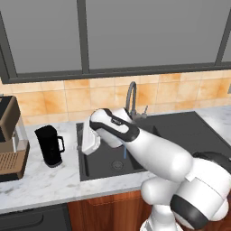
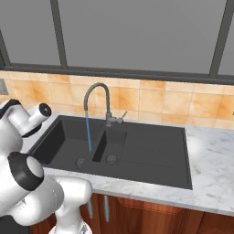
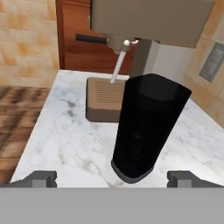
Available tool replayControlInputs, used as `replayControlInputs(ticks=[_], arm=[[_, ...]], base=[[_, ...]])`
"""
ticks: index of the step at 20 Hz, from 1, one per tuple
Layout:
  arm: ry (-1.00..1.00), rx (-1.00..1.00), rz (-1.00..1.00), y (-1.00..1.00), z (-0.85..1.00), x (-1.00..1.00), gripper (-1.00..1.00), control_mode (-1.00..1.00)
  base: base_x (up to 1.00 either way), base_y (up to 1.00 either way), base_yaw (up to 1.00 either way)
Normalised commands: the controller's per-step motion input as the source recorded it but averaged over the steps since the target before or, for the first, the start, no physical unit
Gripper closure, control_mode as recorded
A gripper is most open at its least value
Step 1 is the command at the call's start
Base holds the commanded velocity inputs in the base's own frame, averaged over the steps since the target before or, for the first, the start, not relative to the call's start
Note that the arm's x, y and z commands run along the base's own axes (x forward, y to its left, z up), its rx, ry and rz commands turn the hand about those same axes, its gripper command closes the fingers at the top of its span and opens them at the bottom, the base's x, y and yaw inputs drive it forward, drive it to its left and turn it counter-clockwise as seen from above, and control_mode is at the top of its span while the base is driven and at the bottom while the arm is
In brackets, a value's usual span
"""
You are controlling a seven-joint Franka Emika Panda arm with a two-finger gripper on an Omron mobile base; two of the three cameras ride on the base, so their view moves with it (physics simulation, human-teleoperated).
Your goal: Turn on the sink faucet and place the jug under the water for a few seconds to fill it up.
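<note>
Both base views look forward-down over the sink (image 1: 180, 131) they share; the hand view faces the jug (image 3: 146, 127) closely.

A sink (image 1: 97, 169) is set into the tabletop (image 1: 40, 185), with the faucet (image 1: 131, 97) behind it and water (image 2: 88, 132) falling into the left basin. A jug (image 1: 49, 145) stands on the tabletop left of the sink. A coffee machine (image 1: 10, 140) stands further left, near the jug.

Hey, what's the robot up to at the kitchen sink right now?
The sink faucet is already on: the water runs into the sink. The jug stands upright on the counter beside the coffee machine, not yet picked up. The pincer is open and lined up with the jug, one fingertip on each side.
</note>
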Motion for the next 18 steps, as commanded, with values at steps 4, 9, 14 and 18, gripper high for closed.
replayControlInputs(ticks=[4,9,14,18], arm=[[0.0,0.0,0.0,0.26,-0.22,0.21,-1.0,-1.0],[0.0,0.0,0.0,0.17,-0.24,0.26,-1.0,-1.0],[0.0,0.0,0.0,0.17,-0.25,0.32,-1.0,-1.0],[0.0,0.0,0.0,0.26,-0.21,0.32,-1.0,-1.0]], base=[[0.0,0.0,0.0],[0.0,0.0,0.0],[0.0,0.0,0.0],[0.0,0.0,0.0]])
